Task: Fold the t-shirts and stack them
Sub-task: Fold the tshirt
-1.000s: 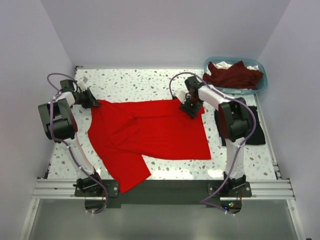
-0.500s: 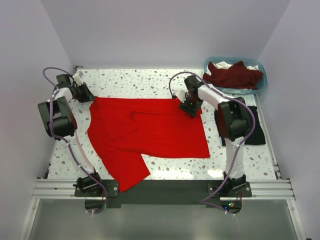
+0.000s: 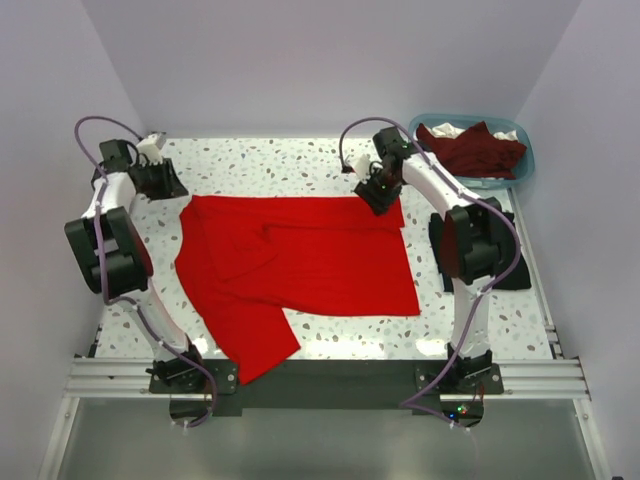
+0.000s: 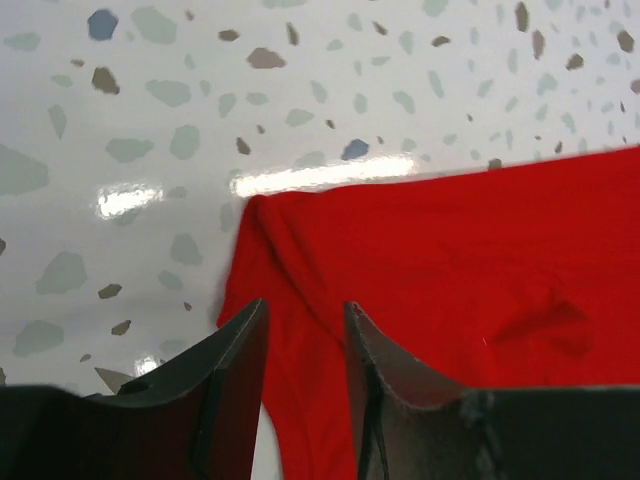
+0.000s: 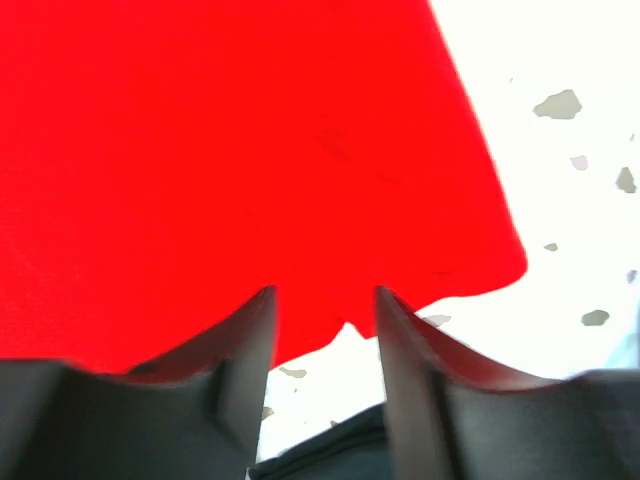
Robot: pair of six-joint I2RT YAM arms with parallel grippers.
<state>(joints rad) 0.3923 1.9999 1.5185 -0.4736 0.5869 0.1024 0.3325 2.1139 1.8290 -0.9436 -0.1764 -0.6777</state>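
Spreading of the bright red t-shirt (image 3: pixel 300 260) across the middle of the bench.
I have the left gripper (image 4: pixel 300 312) at its far-left corner and the right gripper (image 5: pixel 322 295) at its far-right corner. Both are narrowly parted with nothing clamped, so I judge the far hem is laid straight for folding, though the near-left part lies skewed. The maroon t-shirt (image 3: pixel 470 150) waits in the basket (image 3: pixel 527 165) at the far-right corner.

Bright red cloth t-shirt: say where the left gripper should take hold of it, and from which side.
Grip the bright red cloth t-shirt at its far left corner, where the edge bunches into a small raised ridge. Bring the left gripper in from the speckled table beyond that corner, a finger each side of the ridge; elsewhere it lies flat.
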